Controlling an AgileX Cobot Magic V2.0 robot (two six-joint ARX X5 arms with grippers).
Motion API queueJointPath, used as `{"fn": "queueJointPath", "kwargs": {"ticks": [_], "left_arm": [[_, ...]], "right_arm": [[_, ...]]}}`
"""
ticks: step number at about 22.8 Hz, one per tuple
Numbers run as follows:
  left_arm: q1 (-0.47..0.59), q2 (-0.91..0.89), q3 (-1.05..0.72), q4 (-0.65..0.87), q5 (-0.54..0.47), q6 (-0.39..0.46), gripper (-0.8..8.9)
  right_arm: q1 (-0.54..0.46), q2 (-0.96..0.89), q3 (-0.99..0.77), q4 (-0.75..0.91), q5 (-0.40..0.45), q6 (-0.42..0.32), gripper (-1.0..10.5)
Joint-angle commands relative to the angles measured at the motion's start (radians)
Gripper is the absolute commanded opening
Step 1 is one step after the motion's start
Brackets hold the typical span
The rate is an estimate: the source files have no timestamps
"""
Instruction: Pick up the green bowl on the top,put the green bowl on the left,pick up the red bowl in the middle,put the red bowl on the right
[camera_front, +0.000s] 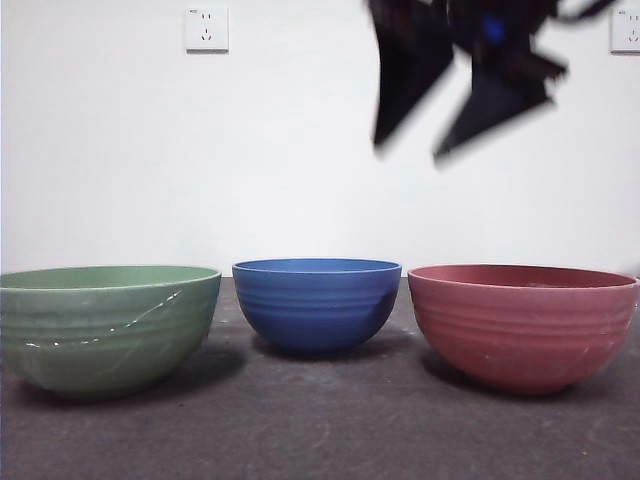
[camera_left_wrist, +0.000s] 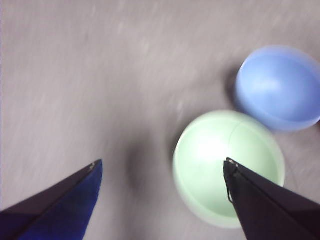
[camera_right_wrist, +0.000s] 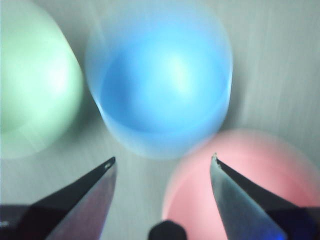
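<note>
Three bowls in a row on the counter (camera_front: 320, 420), all empty. Green bowl (camera_front: 105, 325) at left, its edge cut off by the frame; blue bowl (camera_front: 317, 302) in the middle; red bowl (camera_front: 522, 322) at right. Right gripper (camera_front: 455, 120), blurred, hangs above between blue and red bowls, released, jaws apart. Left gripper (camera_left_wrist: 160, 167) likewise spread wide, grasping nothing, over the green bowl. Both wrist views smeared.

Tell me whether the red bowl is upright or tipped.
Upright: the red bowl sits level on the table, rim up, apart from the blue bowl.
</note>
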Motion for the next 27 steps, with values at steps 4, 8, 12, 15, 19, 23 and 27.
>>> {"fn": "queueJointPath", "kwargs": {"ticks": [4,8,12,15,19,23,27], "left_arm": [[0.002,-0.003,-0.006,0.136,0.207,-0.014,-0.01],[0.002,-0.106,-0.121,0.280,0.212,-0.019,-0.08],[0.002,-0.325,-0.352,0.397,0.154,-0.056,-0.08],[0.002,-0.410,-0.436,0.425,0.154,-0.070,-0.08],[0.002,-0.432,-0.459,0.385,0.165,-0.094,-0.03],[0.002,-0.426,-0.459,0.335,0.162,-0.094,-0.03],[0.002,-0.426,-0.459,0.307,0.162,-0.094,-0.03]], "right_arm": [[-0.091,-0.208,-0.006,0.154,0.026,-0.134,-0.1],[-0.229,-0.360,-0.093,0.202,0.019,-0.133,-0.1],[-0.313,-0.583,-0.317,0.309,0.019,-0.101,-0.1],[-0.317,-0.671,-0.389,0.324,0.023,-0.086,-0.1],[-0.317,-0.695,-0.397,0.304,0.027,-0.076,0.1],[-0.317,-0.698,-0.396,0.303,0.026,-0.077,0.1],[-0.317,-0.698,-0.396,0.296,0.026,-0.077,0.1]]}}
